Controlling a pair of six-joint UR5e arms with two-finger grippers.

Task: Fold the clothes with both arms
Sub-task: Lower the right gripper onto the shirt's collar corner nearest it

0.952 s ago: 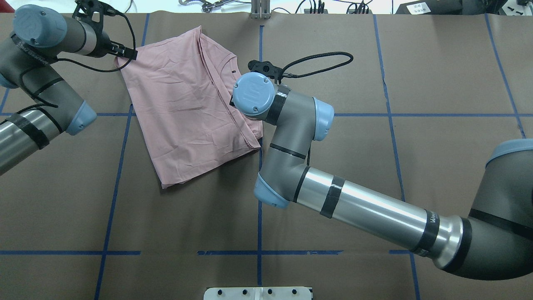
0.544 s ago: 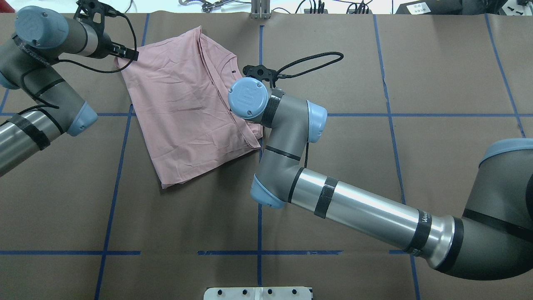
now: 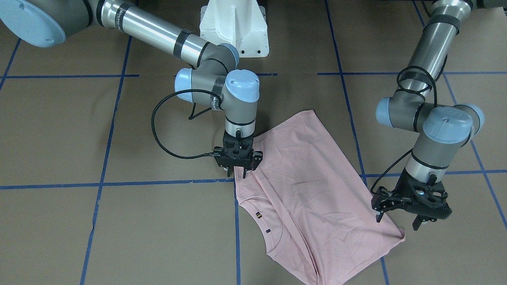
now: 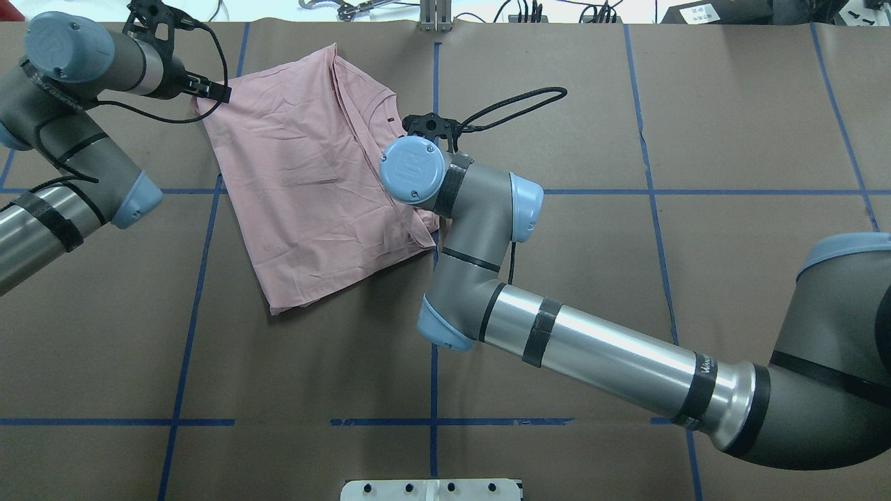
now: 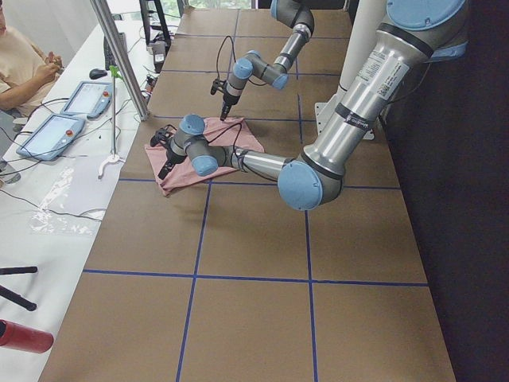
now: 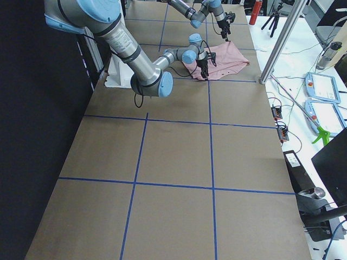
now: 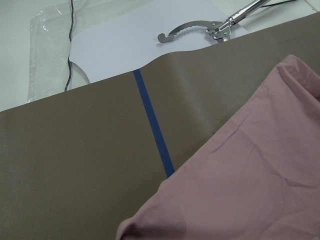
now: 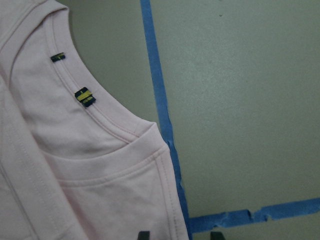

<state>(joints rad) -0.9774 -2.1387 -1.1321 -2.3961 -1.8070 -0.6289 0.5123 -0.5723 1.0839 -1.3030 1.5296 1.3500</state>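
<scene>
The pale pink T-shirt [image 4: 306,188] lies folded lengthwise on the brown table, collar toward the far edge. Its neckline with small dark tags [image 8: 85,96] fills the right wrist view. My right gripper [image 3: 237,173] hangs at the shirt's [image 3: 313,198] shoulder edge beside the collar. It is open, and its two fingertips [image 8: 144,235] straddle the cloth's edge. In the overhead view its own wrist hides it. My left gripper [image 3: 397,221] is open just above the shirt's far hem corner, nothing between its fingers. That corner [image 7: 240,190] shows in the left wrist view.
Blue tape lines [image 4: 434,313] cross the brown paper. The white pedestal base [image 3: 233,27] stands at the robot's side. Past the far table edge lie white sheets and a metal tool [image 7: 210,27]. A person sits by tablets [image 5: 48,131] near a metal post [image 5: 119,56].
My right wrist has come down a little, over the shirt's shoulder edge. The left arm has barely moved. The shirt lies as before.
</scene>
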